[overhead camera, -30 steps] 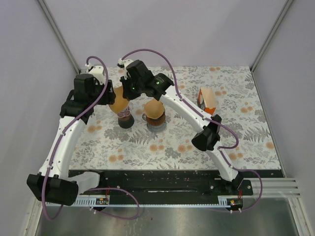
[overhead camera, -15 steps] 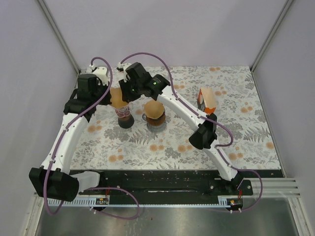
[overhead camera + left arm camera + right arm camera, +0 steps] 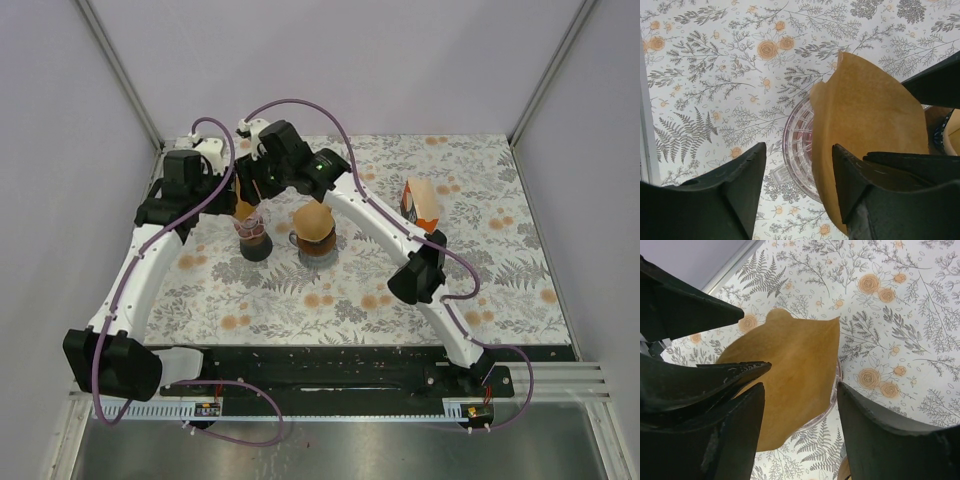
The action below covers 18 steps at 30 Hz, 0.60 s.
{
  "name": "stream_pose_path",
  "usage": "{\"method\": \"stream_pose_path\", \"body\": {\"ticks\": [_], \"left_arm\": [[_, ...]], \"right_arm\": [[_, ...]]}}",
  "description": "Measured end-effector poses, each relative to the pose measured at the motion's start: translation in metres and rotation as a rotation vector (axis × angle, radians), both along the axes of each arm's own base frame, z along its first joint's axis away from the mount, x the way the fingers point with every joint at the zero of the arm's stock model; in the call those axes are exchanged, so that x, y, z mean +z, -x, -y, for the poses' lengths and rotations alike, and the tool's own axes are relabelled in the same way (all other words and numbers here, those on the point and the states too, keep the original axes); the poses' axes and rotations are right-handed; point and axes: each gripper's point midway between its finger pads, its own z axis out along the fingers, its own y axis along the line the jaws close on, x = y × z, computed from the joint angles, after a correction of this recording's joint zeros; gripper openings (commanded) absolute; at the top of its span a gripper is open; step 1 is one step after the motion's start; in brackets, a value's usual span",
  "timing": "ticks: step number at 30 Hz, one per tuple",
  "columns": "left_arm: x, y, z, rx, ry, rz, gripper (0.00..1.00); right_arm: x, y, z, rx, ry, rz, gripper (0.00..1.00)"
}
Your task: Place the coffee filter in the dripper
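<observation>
The left claw (image 3: 799,150) hangs open with nothing pinched, and the glass dripper (image 3: 796,162) shows between its fingers. The right claw (image 3: 801,387) gapes just above, also empty. The brown paper filter (image 3: 870,110) stands in the dripper, point down and wide edge up, flattened and leaning aside. The left arm (image 3: 140,265) and right arm (image 3: 375,220) arch in from either side, wrists tipped downward, nearly meeting.

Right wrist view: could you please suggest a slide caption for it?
Brown paper coffee filter over the glass dripper, framed by the open right hand, above a floral tablecloth.
</observation>
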Motion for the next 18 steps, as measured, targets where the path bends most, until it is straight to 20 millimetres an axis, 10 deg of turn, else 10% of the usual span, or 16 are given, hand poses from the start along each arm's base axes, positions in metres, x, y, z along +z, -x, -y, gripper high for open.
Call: {"method": "stream_pose_path", "body": {"ticks": [14,18], "left_arm": [[0.044,-0.002,0.0,-0.015,-0.005,0.101,0.77],[0.065,0.001,0.003,-0.039,0.003,0.141,0.55]], "right_arm": [[0.055,0.003,0.011,0.007,-0.075,0.095,0.73],[0.065,0.001,0.025,-0.023,-0.071,0.111,0.73]]}}
